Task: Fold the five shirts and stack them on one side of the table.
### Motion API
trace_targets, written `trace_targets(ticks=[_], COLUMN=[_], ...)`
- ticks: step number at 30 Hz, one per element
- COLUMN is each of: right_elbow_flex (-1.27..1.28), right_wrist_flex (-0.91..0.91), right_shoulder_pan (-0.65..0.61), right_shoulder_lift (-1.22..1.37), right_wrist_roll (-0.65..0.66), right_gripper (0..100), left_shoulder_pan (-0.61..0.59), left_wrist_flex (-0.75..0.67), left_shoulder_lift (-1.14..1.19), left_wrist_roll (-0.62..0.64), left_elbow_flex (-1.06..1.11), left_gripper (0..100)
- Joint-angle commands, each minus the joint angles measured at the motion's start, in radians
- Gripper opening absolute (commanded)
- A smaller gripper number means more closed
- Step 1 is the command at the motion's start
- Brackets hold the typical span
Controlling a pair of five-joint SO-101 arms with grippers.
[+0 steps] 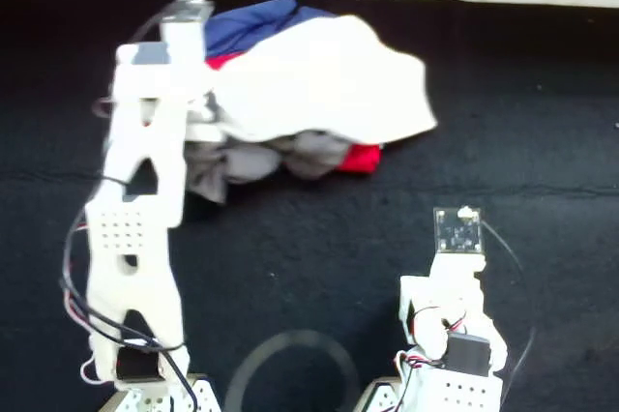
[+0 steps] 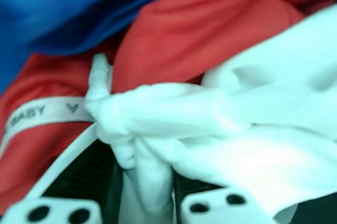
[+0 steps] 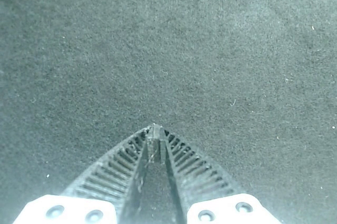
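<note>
Nothing is folded yet: the white shirt [image 1: 329, 83] on the far heap [image 1: 261, 156] is clamped by the left gripper [image 2: 143, 167], and the right gripper [image 3: 154, 135] is closed, empty.

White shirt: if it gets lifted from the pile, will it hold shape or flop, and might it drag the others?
Probably floppy: the white shirt bunches into folds where the left gripper pinches it. Likely light, being thin cloth. It drapes over the red shirt, so it may tug that along.
</note>
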Motion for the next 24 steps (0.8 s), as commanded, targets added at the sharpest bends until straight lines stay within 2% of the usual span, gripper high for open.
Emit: trace_targets(ticks=[1, 6, 16, 22, 24], right_elbow_flex=[0.124, 0.124, 0.124, 0.124, 0.124], right_wrist_flex=[0.008, 0.008, 0.008, 0.008, 0.008], right_shoulder_pan=[0.01, 0.01, 0.01, 0.01, 0.01], right_shoulder_lift=[-0.01, -0.01, -0.01, -0.01, -0.01], right_wrist_roll=[-0.005, -0.005, -0.005, -0.005, -0.005], right_gripper=[0.6, 0.6, 0.6, 0.6, 0.6], left_shoulder_pan=[-0.243, -0.45, -0.828, -0.966, -0.995], left_wrist_flex=[0.121, 0.206, 0.282, 0.288, 0.29], left_shoulder_lift=[-0.004, -0.002, -0.004, -0.004, -0.005], left_wrist_roll=[-0.037, -0.132, -0.133, -0.133, -0.19], left_elbow_flex=[-0.145, -0.334, -0.743, -0.7, -0.664], left_gripper=[1, 1, 1, 1, 1])
